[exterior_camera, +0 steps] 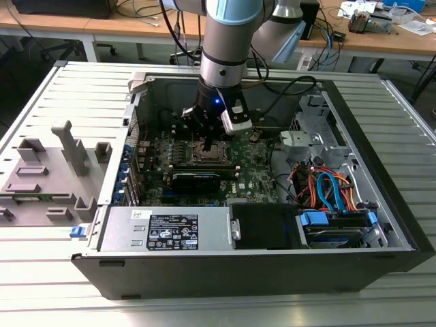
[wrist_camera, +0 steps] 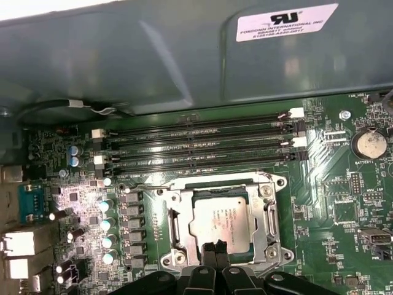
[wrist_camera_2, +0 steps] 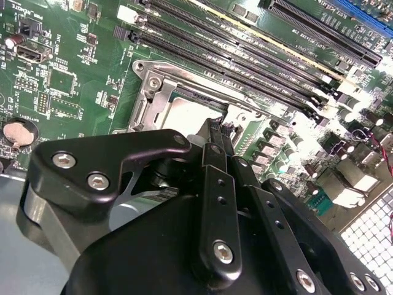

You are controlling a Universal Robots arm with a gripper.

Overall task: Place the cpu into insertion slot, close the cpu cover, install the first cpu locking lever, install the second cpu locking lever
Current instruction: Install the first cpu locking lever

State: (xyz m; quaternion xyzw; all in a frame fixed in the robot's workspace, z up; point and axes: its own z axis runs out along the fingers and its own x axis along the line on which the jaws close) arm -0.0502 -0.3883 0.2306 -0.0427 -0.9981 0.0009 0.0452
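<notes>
In the first wrist view the cpu [wrist_camera: 222, 215] lies flat in the socket, its pale silver top showing through the window of the cpu cover [wrist_camera: 212, 184]. The silvery frame lies down around the chip. Thin metal lever bars [wrist_camera: 174, 227] run along both sides of the socket; whether they are hooked I cannot tell. My gripper [wrist_camera: 215, 247] is shut, its black tips pressed together at the socket's edge, just over the chip's rim. The second wrist view shows the gripper [wrist_camera_2: 216, 126] above the cpu [wrist_camera_2: 187, 114] and the cover [wrist_camera_2: 153, 98]. In the exterior view the gripper [exterior_camera: 208, 144] hangs inside the open computer case.
Black memory slots [wrist_camera: 202, 147] run beside the socket on the green motherboard [wrist_camera: 331, 184], with the grey case wall [wrist_camera: 184, 55] behind. A power supply [exterior_camera: 170, 228], a blue drive cage [exterior_camera: 327, 221] and orange and blue cables [exterior_camera: 320, 187] fill the case. A grey fixture [exterior_camera: 48, 170] stands outside it.
</notes>
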